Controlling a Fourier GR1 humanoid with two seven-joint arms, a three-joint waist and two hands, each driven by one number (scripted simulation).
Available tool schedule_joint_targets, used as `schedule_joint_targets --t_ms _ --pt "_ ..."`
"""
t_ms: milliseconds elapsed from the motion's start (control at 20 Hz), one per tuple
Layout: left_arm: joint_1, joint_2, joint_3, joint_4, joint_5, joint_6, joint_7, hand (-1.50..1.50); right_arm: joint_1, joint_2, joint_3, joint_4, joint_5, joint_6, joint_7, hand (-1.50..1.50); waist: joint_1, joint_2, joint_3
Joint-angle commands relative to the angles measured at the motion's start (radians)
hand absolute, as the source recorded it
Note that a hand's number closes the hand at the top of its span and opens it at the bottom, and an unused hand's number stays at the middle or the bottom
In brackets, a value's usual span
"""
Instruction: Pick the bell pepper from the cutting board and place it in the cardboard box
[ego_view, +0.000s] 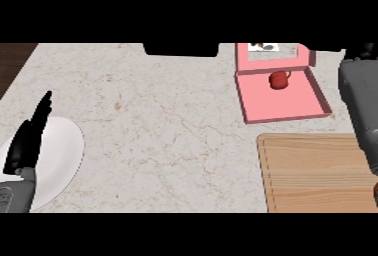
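Red pepper (279, 80) seen inside pink box (319, 97), left hand (28, 135) fingers straight over white plate (63, 155), right hand (367, 50) fingers hidden, cannot tell.

The bell pepper (279, 80) is red, small and rounded, with a short stub at its upper right. It lies inside the cardboard box (318, 95), in the upper half of the tray, upper right of the frame. The box is pink (inner floor and walls alike), shallow, open, its lid flap raised at the far side. The cutting board (314, 172) is light wood, at lower right, just below the box.
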Motion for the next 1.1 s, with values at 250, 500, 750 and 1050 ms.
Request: schedule_joint_targets --t_ms 250,500,750,1050 --pt "0.061 -0.002 0.03 -0.04 -0.004 0.016 -0.002 0.0 0.115 -0.125 -0.088 -0.08 -0.181 0.16 -0.118 -1.5 -0.037 -0.016 -0.002" --pt "0.013 0.027 0.056 0.02 -0.007 -0.001 0.006 0.0 0.243 -0.161 -0.079 -0.207 -0.232 0.238 -0.073 -1.5 -0.062 -0.022 -0.003" --pt "0.04 0.002 0.061 0.045 -0.005 0.011 -0.051 0.0 0.448 -0.202 -0.09 -0.355 -0.289 0.352 -0.073 -1.5 -0.07 -0.022 -0.003" --pt "0.077 -0.008 0.058 0.0 -0.01 0.007 -0.036 0.0 0.68 -0.216 -0.084 -0.598 -0.377 0.566 -0.006 -1.5 -0.067 -0.024 -0.004"
